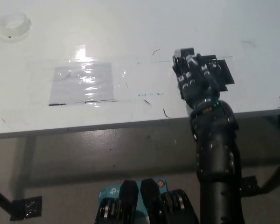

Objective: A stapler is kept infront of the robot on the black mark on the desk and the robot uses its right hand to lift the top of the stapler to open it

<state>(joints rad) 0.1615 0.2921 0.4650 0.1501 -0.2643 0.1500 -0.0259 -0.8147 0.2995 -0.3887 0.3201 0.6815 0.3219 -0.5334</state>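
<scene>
Stapler (184, 52) on black mark (220, 72), right robot hand (196, 79) covering it.

Black stapler (183, 52) lying on the black mark (221, 74) on the white desk (130, 28), mostly covered from above, only its far end seen, open or closed not discernible

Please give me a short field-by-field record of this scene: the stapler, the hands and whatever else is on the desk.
stapler: black, far end visible, rest hidden
right hand: black, lying over the stapler; grip unclear
left hand: not in view
black mark: under the stapler
desk: white
tape roll: clear, far left corner
taped sheet: glossy, centre-left
</scene>
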